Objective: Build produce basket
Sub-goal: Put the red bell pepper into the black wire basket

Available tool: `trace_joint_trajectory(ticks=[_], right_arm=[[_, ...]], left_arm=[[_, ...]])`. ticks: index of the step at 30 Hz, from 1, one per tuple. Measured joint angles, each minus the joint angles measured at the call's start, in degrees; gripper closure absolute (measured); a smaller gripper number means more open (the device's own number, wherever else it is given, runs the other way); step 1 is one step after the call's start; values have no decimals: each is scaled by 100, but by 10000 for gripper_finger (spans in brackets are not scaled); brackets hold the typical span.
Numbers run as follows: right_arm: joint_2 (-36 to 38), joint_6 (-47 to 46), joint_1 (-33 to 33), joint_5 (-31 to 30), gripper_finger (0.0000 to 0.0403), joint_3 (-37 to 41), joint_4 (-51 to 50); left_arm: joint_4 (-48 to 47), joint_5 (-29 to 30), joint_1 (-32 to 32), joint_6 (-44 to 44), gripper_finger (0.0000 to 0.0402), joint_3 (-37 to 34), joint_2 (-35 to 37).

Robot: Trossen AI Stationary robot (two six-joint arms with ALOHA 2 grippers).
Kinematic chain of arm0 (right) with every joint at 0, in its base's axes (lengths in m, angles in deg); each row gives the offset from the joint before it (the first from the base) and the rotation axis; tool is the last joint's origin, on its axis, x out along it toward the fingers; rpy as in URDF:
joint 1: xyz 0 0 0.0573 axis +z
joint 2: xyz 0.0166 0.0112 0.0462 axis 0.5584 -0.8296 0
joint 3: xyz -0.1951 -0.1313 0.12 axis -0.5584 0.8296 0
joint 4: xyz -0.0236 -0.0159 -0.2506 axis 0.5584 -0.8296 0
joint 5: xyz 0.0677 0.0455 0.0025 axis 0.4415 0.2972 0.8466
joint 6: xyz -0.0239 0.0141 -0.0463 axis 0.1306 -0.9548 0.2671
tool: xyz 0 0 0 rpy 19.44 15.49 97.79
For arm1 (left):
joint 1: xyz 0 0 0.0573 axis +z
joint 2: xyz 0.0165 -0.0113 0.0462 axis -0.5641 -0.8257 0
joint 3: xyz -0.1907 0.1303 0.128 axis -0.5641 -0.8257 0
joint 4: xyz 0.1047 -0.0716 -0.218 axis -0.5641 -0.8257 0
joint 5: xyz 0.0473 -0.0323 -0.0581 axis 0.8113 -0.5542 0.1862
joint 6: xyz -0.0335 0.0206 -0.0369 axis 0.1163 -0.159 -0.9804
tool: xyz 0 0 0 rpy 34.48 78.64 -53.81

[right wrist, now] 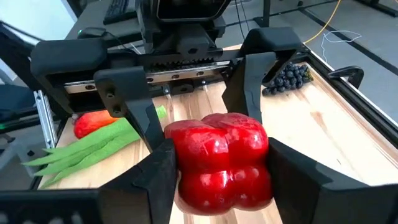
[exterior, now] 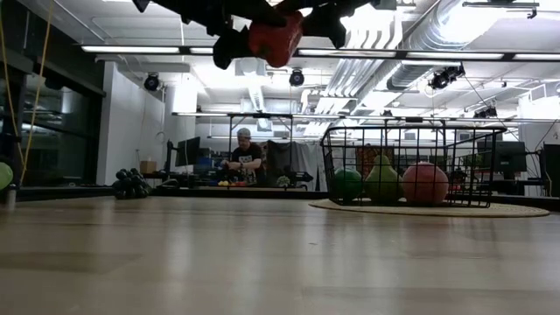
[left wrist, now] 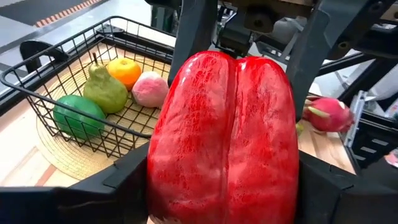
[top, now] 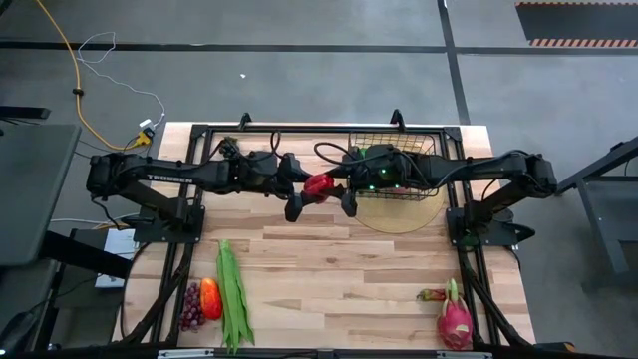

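**Red pepper gripped by both hands above the counter**

A red bell pepper hangs in the air over the middle of the wooden counter, just left of the basket. The left hand reaches in from the left and the right hand from the right, and they meet at the pepper. In the left wrist view the pepper fills the gap between that arm's dark fingers, which press on its sides, while the other arm's fingers stand against it farther back. The right wrist view shows the same from the other side: the pepper is pinched between the near fingers, with the left arm's fingers clamped on it from beyond. In the low view it sits high, well clear of the counter.

The black wire basket stands at the far right part of the counter on a round tan mat. Inside it lie a smooth green fruit, a pear, an orange fruit and a pinkish apple.

At the near left lie dark grapes, an orange-red pepper and long green beans, close together. A pink dragon fruit lies at the near right.

A person sits in the room behind.
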Motion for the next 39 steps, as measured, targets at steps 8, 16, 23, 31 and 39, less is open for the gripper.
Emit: trace_joint_trajectory(ticks=[8,16,23,31,39], right_arm=[[543,129,-348,-78,210,-8,-704],[1529,376,-662,-608,212,-2,-2071],[2181,324,-758,-1197,212,-2,-3350],[1822,511,-1073,-1129,212,34,-4058],[1412,724,-1847,-310,212,1472,-2528]], left_arm=[[-2054,-676,417,619,62,1211,107],[-3678,-389,613,988,50,2309,472],[-3109,531,445,786,51,1920,1772],[-1533,1223,171,62,51,273,3254],[-1231,1394,120,-527,51,-257,3555]])
